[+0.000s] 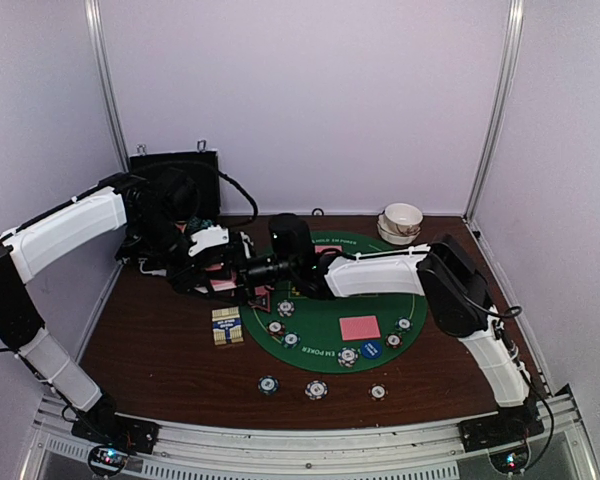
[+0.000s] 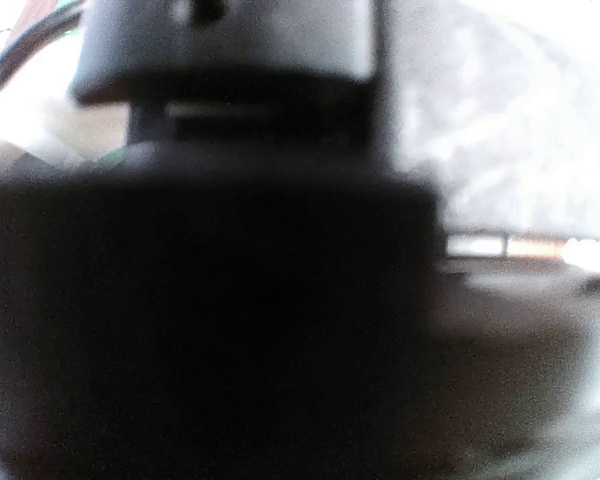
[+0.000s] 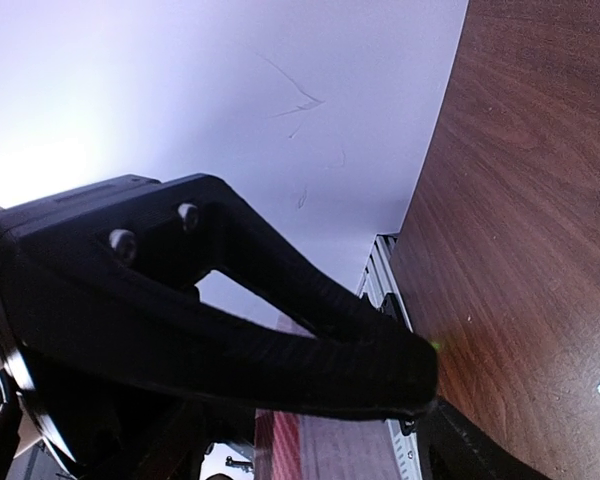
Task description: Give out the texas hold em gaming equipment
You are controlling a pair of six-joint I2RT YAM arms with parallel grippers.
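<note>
While three poker chips (image 1: 316,390) sit at the surface's (image 1: 160,350) 6 o'clock edge, seemingly dealt to seats, a pink card (image 1: 360,327) lies on the green mat (image 1: 320,335), and at its 10 o'clock rim the left gripper (image 1: 209,282) and right gripper (image 1: 268,270) meet, probably to pass cards, though whether either is spread or pinching I cannot tell.

The far-left part of the green mat (image 1: 330,345) is covered by the right arm (image 1: 375,272) and by both grippers. How the jaws of the left gripper (image 1: 242,272) and the right gripper (image 1: 278,268) stand cannot be made out. Pink and red patches at the mat's left edge are half hidden beneath them and cannot be identified. The print on the small box (image 1: 227,325) left of the mat is too small to read, as are the markings on the poker chips (image 1: 316,390) near the mat's front edge.

The left wrist view is almost filled by a blurred dark mass (image 2: 200,330). In the right wrist view one black finger (image 3: 280,330) is cut off at the left and bottom edges. A reddish strip (image 3: 280,445) under it is cropped and unidentifiable.
</note>
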